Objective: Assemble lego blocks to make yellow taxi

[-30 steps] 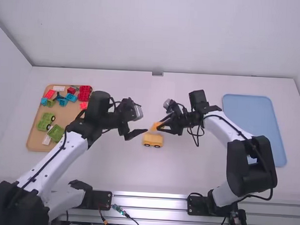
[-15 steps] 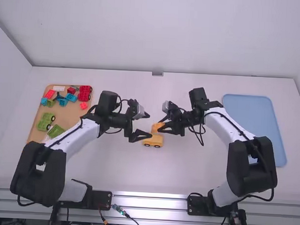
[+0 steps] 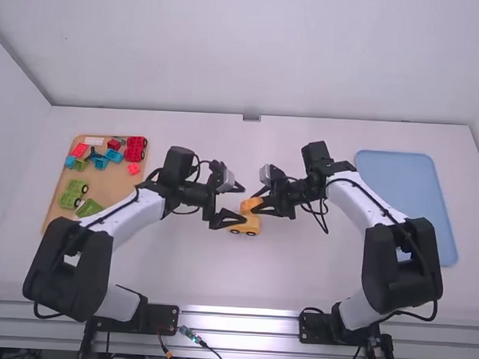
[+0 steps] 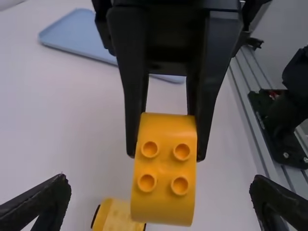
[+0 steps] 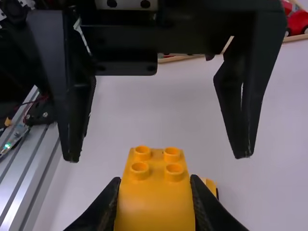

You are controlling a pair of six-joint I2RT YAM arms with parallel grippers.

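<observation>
Centrally, the left arm, bent at its elbow, extends from the near edge of the bench; its left claw stands wide, facing the right. The right arm, likewise bent, angles inward; its right claw grips the yellow block above the wheeled base. Toward the bench's left edge: brown tray, loose blocks. Toward the right edge: blue tray. Beyond the far edge: pale wall.
</observation>
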